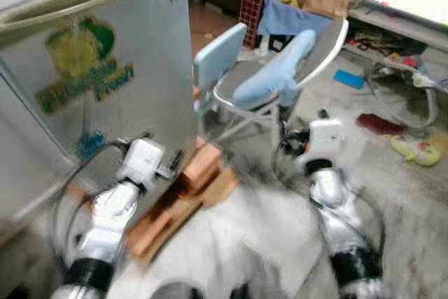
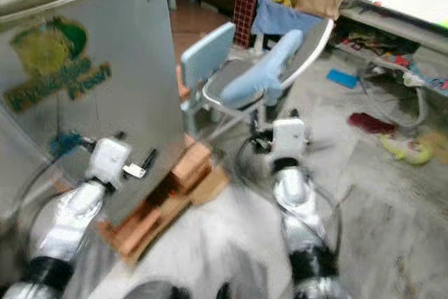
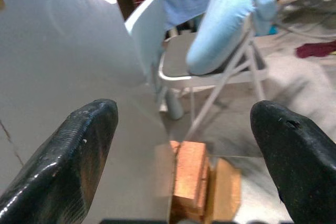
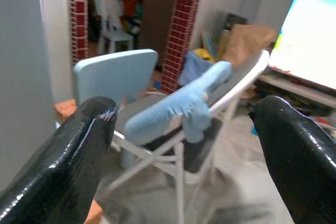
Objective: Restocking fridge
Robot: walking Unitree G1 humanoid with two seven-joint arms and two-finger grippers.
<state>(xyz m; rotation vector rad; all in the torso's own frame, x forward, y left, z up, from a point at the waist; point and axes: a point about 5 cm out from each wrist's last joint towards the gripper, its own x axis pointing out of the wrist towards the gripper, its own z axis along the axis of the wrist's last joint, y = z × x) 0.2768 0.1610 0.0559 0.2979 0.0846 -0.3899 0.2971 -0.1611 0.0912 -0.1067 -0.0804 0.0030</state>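
Head views, blurred: the grey fridge [image 1: 105, 68], door closed with a green sticker, stands at the left. The left gripper [image 1: 175, 162] hangs near its lower corner, above orange bricks [image 1: 203, 166]. The right gripper [image 1: 308, 138] points toward a folding chair [image 1: 280, 75].

Left wrist view: its 2 fingers [image 3: 68, 156] spread wide, holding nothing.

Right wrist view: its 2 fingers [image 4: 79, 156] spread wide, touching nothing.

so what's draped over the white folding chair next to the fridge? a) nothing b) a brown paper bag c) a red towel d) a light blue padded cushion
d: a light blue padded cushion lies across the seat and back of the white metal folding chair, right of the grey fridge.
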